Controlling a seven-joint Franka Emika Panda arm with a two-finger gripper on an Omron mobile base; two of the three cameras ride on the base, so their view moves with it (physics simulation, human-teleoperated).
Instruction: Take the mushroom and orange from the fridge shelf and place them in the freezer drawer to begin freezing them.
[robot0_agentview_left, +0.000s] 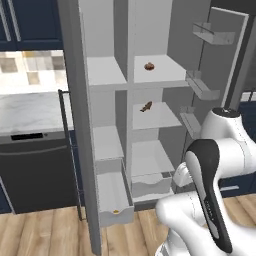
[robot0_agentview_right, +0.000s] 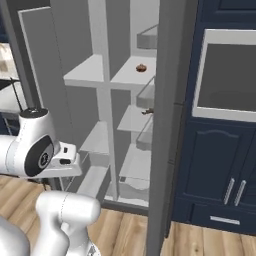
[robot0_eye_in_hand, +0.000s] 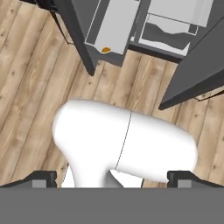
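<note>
The mushroom (robot0_agentview_left: 149, 66) (robot0_agentview_right: 141, 68), a small brown lump, sits on the upper fridge shelf (robot0_agentview_left: 162, 74) (robot0_agentview_right: 127, 75) of the wider right column. The freezer drawer (robot0_agentview_left: 114, 192) (robot0_eye_in_hand: 111, 24) is pulled out at the bottom of the narrow left column. The orange (robot0_agentview_left: 116, 211) (robot0_eye_in_hand: 106, 50) lies inside it near the front wall. My gripper (robot0_eye_in_hand: 113, 178) is open and empty, its fingertips (robot0_eye_in_hand: 41, 177) far apart. It hangs low in front of the fridge and looks down at the floor, short of the drawer.
An elongated dark brown piece (robot0_agentview_left: 146, 106) (robot0_agentview_right: 147, 111) lies on the middle shelf. A wider grey drawer (robot0_agentview_left: 151, 182) sits beside the freezer drawer. The open fridge door with bins (robot0_agentview_left: 215, 65) stands at right. A dishwasher (robot0_agentview_left: 40, 170) is at left, and navy cabinets (robot0_agentview_right: 220, 170) at right.
</note>
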